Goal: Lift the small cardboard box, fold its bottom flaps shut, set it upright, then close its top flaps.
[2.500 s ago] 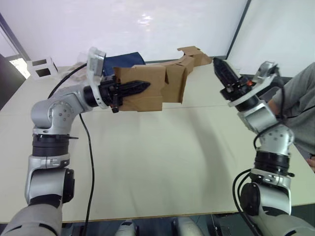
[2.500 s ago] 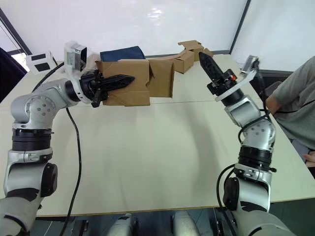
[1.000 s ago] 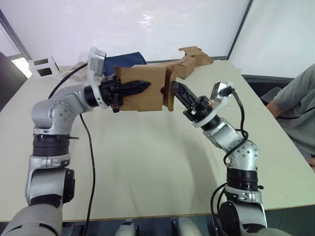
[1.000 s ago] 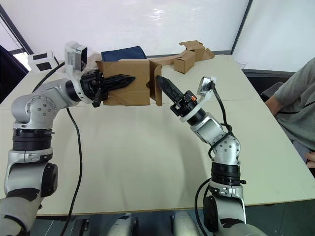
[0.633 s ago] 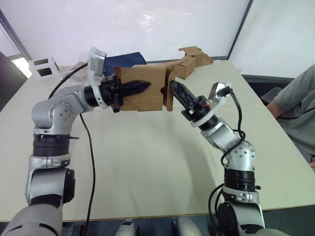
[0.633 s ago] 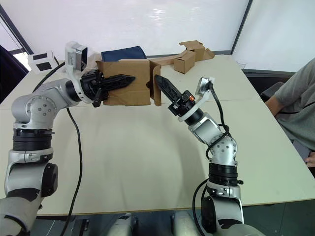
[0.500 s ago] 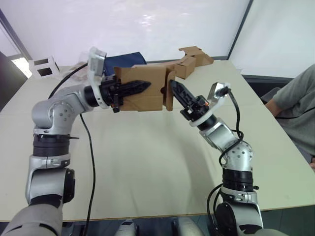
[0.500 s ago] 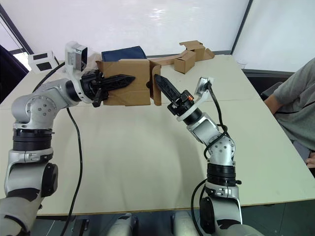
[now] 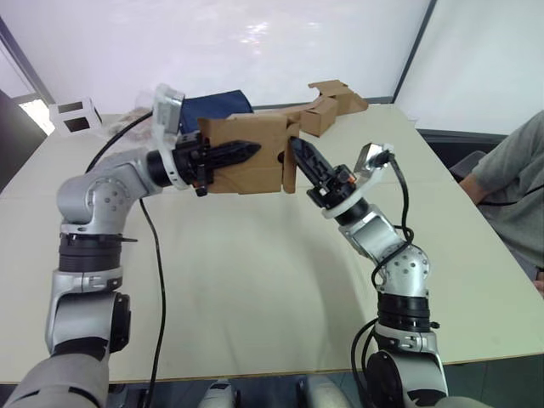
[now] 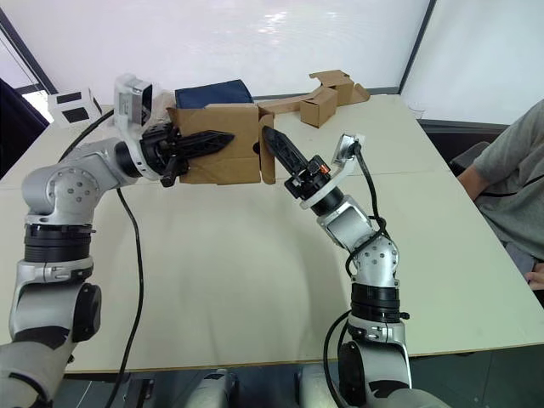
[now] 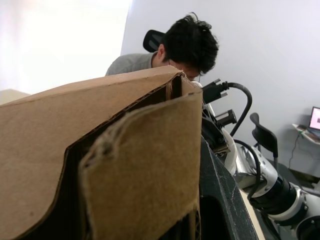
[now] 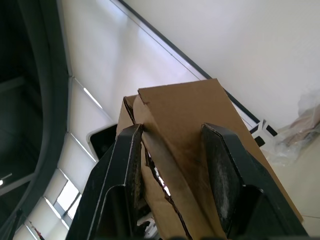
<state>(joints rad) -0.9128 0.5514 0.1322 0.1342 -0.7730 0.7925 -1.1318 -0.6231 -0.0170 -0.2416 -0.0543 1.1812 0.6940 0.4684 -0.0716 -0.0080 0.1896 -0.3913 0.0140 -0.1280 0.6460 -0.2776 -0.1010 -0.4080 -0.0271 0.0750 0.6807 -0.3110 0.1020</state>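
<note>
I'm holding the small cardboard box (image 9: 246,153) up off the tabletop (image 9: 255,280), on its side, so its open end faces my right arm and the bottom flaps (image 10: 267,153) can be folded in mid-air. My left gripper (image 9: 234,153) is clamped on the box's front wall, one black finger lying flat across the outside, keeping it steady. My right gripper (image 10: 276,149) is parted a moderate way, and in the right wrist view its fingers (image 12: 127,165) are straddling a flap edge, touching the cardboard without pinching it; I judge it is there to press that flap inward. Farther back, the brown box joined to flat strips (image 9: 327,106) is lying on the tabletop, well apart.
</note>
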